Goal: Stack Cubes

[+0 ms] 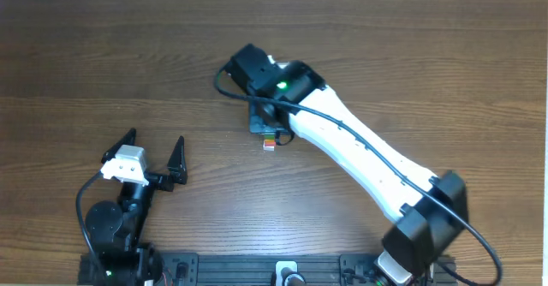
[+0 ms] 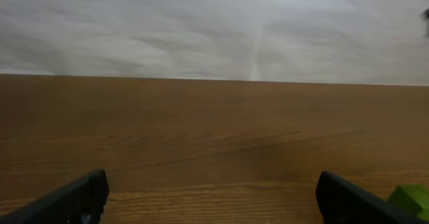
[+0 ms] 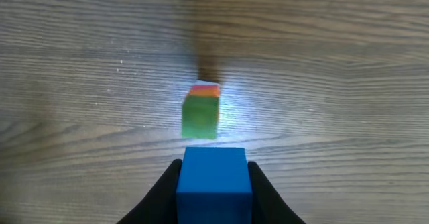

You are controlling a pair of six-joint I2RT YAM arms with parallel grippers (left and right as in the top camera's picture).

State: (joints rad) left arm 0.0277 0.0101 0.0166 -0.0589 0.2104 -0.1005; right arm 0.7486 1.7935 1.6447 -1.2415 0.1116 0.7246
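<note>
A blue cube (image 3: 214,184) is gripped between the fingers of my right gripper (image 3: 214,174), held above the table. Just beyond it a green cube (image 3: 200,117) sits on top of an orange-red cube (image 3: 204,88) on the wooden table. In the top view the right gripper (image 1: 265,125) hangs at the table's middle, with the small stack (image 1: 269,143) peeking out beside it. My left gripper (image 1: 155,139) rests open near the table's left front with nothing between its fingers (image 2: 74,197).
The wooden table (image 1: 411,46) lies bare around the stack. A green shape (image 2: 410,200) shows beside the left gripper's finger in the left wrist view. The right arm (image 1: 368,166) crosses the table's right half diagonally.
</note>
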